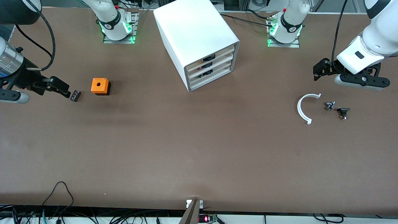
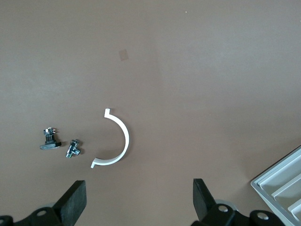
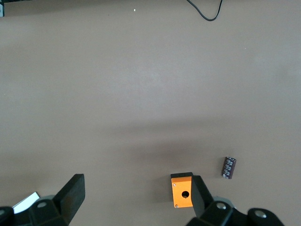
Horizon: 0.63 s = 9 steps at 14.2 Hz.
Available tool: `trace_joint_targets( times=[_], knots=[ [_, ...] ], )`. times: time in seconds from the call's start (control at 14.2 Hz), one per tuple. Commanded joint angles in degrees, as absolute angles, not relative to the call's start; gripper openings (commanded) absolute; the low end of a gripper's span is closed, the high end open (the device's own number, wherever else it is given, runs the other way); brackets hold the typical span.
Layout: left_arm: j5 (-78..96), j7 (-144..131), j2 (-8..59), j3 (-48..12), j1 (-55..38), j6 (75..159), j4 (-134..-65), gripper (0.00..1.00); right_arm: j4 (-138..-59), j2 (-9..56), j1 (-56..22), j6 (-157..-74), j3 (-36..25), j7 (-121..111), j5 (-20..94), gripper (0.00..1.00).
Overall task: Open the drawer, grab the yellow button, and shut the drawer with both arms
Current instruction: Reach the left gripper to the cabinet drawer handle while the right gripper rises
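Nothing done yet: top drawer shut in cabinet mid-counter; button unseen, presumably inside. Left gripper and right gripper wait at counter ends, jaws open, empty.

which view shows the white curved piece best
The left wrist view: the white curved piece lies whole and large there, below the open left hand, hooked ends plain. The front view shows it whole but smaller, toward the left arm's end of the table. The right wrist view does not show it.
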<state>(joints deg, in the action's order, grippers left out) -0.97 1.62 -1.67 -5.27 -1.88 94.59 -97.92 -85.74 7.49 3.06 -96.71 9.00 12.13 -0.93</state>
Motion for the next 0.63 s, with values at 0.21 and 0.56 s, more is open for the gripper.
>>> trace_joint_targets(
  times=[0.21, 0.56],
  knots=[
    [2.72, 2.19, -0.88, -4.66, -1.23, 86.68, -96.24, 1.0, -86.66, 6.77, 1.15, -86.13, 10.11, 13.62, -0.97, 1.0],
    [18.26, 2.72, 0.61, -4.48, 0.26, 72.08, -95.98, 1.0, -86.84, 9.49, 1.14, -92.18, 9.84, 13.45, -0.44, 1.0]
  ],
)
